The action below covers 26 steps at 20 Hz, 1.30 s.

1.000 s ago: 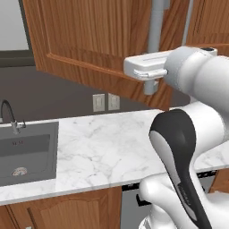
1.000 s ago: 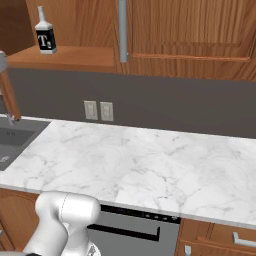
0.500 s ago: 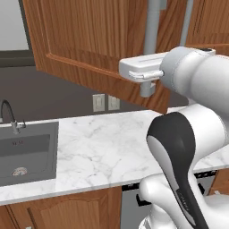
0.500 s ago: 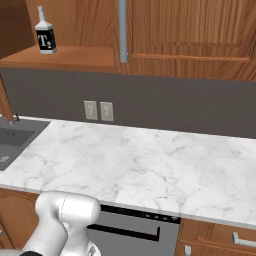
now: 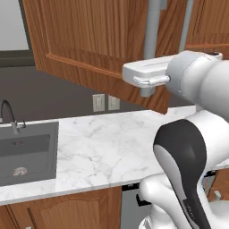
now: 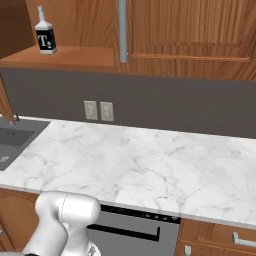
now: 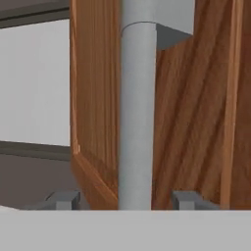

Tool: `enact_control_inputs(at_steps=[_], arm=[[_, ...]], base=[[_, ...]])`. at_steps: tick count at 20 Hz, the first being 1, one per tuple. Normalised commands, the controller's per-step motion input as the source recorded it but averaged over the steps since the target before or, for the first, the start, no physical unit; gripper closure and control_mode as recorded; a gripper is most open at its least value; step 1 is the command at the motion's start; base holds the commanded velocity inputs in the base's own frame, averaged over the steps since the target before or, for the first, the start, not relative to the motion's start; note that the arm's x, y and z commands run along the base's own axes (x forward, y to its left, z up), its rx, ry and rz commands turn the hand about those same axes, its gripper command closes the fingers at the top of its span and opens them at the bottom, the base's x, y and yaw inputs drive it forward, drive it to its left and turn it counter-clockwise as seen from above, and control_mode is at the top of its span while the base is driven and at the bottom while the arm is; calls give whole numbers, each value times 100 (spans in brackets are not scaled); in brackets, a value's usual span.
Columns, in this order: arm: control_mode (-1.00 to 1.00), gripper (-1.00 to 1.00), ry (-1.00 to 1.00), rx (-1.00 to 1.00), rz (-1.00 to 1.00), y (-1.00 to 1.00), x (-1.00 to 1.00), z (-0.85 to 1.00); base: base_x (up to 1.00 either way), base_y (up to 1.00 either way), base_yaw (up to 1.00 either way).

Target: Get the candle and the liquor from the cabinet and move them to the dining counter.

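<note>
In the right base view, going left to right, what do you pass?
Sink → liquor on the open cabinet shelf → wall outlets → grey bar handle → closed cabinet door.

The white arm rises from the 5 o'clock corner of the left base view, bends at a dark elbow joint and reaches toward 10 o'clock, wrist level. In the hand view the gripper (image 7: 126,200) stands with its two fingertips (image 7: 63,200) apart at 6 o'clock, straddling a grey bar.
</note>
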Motion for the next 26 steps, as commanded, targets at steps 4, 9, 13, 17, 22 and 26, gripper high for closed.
enact_control_inputs(at_steps=[4, 9, 13, 17, 22, 26], arm=[[-100, -100, 1, 0, 13, -32, -54, 0], [-100, -100, 0, 0, 15, -66, -71, 0], [-100, -100, 0, 3, 25, -97, -12, 0], [-100, -100, -4, 9, 35, -90, 21, 0], [-100, -100, -3, 11, 45, -55, 24, 0], [-100, -100, 0, 6, 49, -14, 33, -3]], base=[[0, 0, 0], [0, 0, 0], [0, 0, 0], [0, 0, 0], [0, 0, 0], [0, 0, 0]])
